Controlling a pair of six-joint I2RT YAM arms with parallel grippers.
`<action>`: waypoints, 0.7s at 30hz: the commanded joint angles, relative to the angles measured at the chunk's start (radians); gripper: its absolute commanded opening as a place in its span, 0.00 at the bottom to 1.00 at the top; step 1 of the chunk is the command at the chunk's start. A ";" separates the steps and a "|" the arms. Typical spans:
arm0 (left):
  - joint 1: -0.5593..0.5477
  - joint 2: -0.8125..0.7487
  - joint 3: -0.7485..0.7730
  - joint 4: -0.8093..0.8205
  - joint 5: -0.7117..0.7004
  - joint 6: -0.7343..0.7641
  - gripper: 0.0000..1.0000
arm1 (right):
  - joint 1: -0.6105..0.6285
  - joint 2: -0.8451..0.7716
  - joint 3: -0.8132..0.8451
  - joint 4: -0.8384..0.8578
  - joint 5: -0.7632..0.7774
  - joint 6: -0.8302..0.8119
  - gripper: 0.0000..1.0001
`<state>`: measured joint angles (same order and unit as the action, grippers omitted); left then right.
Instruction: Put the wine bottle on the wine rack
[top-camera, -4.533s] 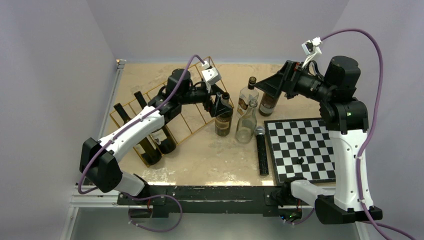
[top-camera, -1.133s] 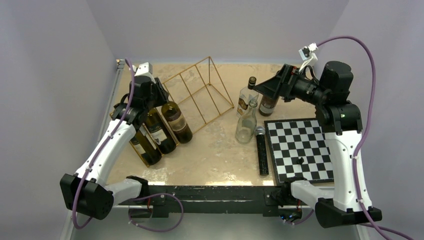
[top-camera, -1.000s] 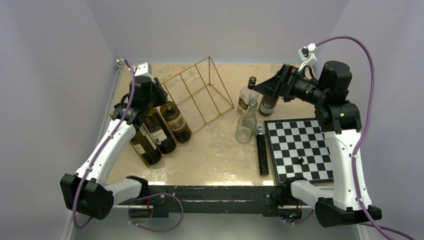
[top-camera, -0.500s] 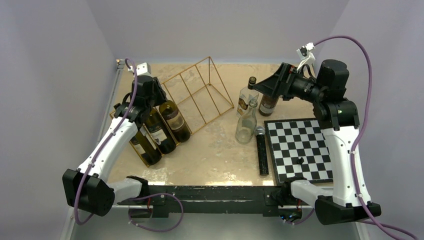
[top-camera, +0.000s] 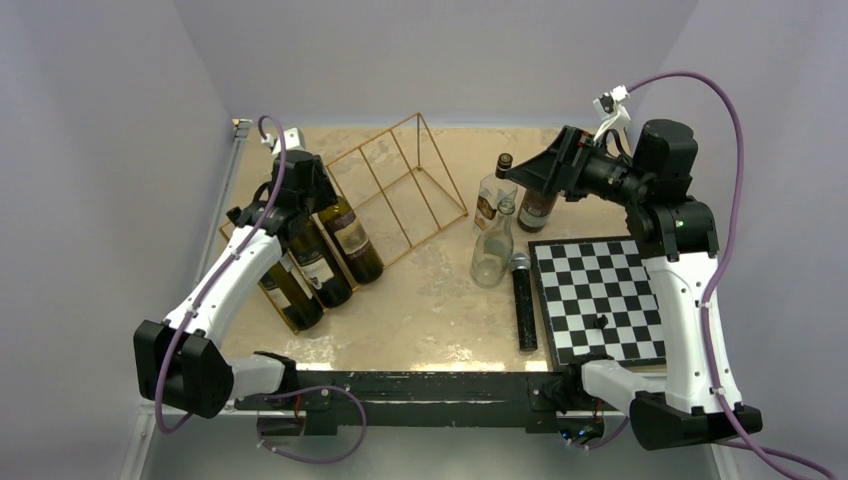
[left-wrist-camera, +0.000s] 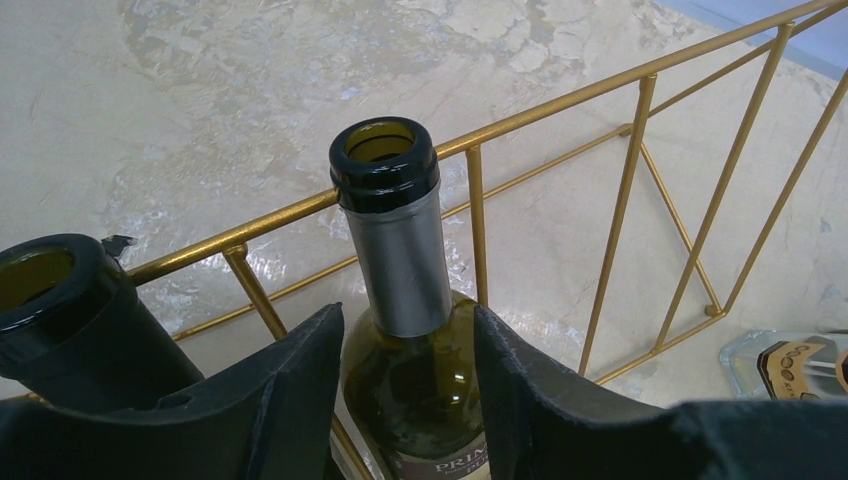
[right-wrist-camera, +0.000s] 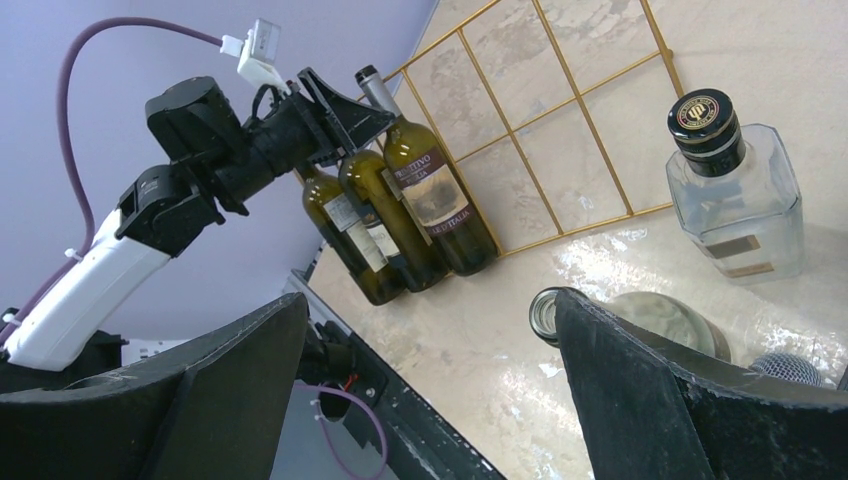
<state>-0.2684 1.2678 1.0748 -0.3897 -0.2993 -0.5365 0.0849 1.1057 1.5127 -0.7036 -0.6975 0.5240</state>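
The gold wire wine rack (top-camera: 410, 180) slants at the back left. Three dark wine bottles lie on its left slots, necks up the slope. The rightmost wine bottle (top-camera: 356, 243) has a grey foil neck (left-wrist-camera: 400, 240) resting against the rack's top bar (left-wrist-camera: 624, 200). My left gripper (top-camera: 318, 200) straddles that neck (left-wrist-camera: 408, 315), open, with a narrow gap on each side. My right gripper (top-camera: 515, 172) hangs wide open and empty (right-wrist-camera: 430, 300) over the standing bottles at the back right.
A neighbouring racked bottle's mouth (left-wrist-camera: 60, 290) sits just left of my left fingers. A square clear bottle (top-camera: 492, 200), a round clear bottle (top-camera: 492, 255) and a brown bottle (top-camera: 537, 208) stand together. A black microphone (top-camera: 523, 300) lies beside the chessboard (top-camera: 600, 280).
The bottle went from upright beside the rack to lying on it. Over the last second my left jaws parted from its neck. The right arm barely moved.
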 joint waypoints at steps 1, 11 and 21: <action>0.008 -0.033 0.037 0.007 0.010 -0.010 0.57 | 0.001 -0.020 -0.002 0.002 0.013 0.000 0.99; 0.008 -0.146 0.132 -0.018 0.227 0.114 0.85 | 0.002 -0.004 0.051 -0.097 0.078 -0.059 0.99; -0.009 -0.135 0.162 0.142 0.822 0.131 0.92 | 0.022 0.033 0.107 -0.213 0.176 -0.161 0.94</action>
<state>-0.2684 1.1267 1.2098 -0.3672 0.2390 -0.3992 0.0868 1.1347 1.5692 -0.8757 -0.5781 0.4232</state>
